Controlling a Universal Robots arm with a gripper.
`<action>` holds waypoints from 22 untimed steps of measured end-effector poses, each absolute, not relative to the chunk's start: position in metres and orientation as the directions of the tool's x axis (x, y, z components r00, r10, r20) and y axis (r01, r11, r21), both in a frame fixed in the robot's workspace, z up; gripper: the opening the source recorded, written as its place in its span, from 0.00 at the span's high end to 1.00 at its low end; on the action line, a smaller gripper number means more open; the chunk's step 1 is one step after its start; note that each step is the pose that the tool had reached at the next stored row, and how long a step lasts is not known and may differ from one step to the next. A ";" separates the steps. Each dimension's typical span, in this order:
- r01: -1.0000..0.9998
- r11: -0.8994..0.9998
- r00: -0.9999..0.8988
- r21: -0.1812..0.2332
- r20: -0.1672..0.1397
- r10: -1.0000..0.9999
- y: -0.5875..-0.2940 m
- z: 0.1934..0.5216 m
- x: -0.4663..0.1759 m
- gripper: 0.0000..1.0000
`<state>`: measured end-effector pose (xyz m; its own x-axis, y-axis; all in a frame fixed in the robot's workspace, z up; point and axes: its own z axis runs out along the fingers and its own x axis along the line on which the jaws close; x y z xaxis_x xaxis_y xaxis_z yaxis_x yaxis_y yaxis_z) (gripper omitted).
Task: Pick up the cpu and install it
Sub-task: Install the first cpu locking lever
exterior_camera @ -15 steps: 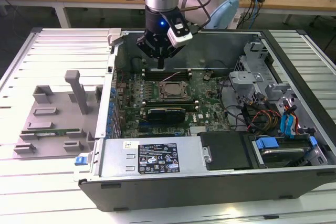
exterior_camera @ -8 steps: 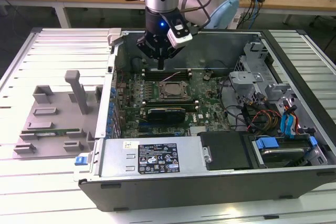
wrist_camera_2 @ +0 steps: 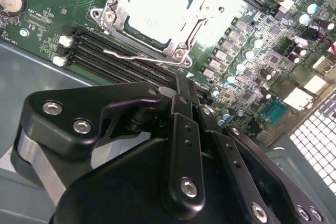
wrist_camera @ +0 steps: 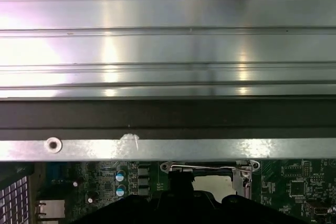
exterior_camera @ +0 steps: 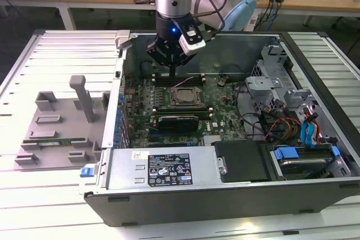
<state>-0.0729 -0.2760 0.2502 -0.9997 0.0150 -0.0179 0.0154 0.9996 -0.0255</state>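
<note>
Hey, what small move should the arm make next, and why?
Probably move the end effector right and toward the front, over the socket and its raised lever: it looks shut on nothing above the memory slots, while the cpu already lies flat in the socket frame.

An opened computer case (exterior_camera: 236,195) lies on the surface (exterior_camera: 50,206), with the motherboard (exterior_camera: 225,122) flat inside it. The cpu (exterior_camera: 184,97) sits in the socket (wrist_camera_2: 181,51) near the board's middle. The end effector (exterior_camera: 171,70) hangs above the board, just behind the socket. On the exterior view's left, beside the case, a tray (exterior_camera: 50,133) rests on the surface. Drive bays (exterior_camera: 304,139) fill the case's right side.
</note>
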 end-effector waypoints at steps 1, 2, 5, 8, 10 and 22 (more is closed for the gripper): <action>0.015 1.000 -1.000 -0.025 -0.018 0.015 -0.276 0.249 -0.073 0.89; 0.015 1.000 -1.000 -0.025 -0.018 0.015 -0.276 0.248 -0.073 0.89; 0.015 1.000 -1.000 -0.026 -0.018 0.015 -0.276 0.239 -0.070 0.89; 0.014 1.000 -1.000 -0.025 -0.018 0.013 -0.276 0.231 -0.062 0.89; -0.005 1.000 -1.000 -0.025 -0.018 -0.006 -0.274 0.226 -0.062 0.89; -0.041 0.999 -0.999 -0.025 -0.018 -0.042 -0.270 0.213 -0.044 0.89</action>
<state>-0.0436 -0.2704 0.2131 -0.9990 -0.0419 -0.0177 -0.0414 0.9988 -0.0255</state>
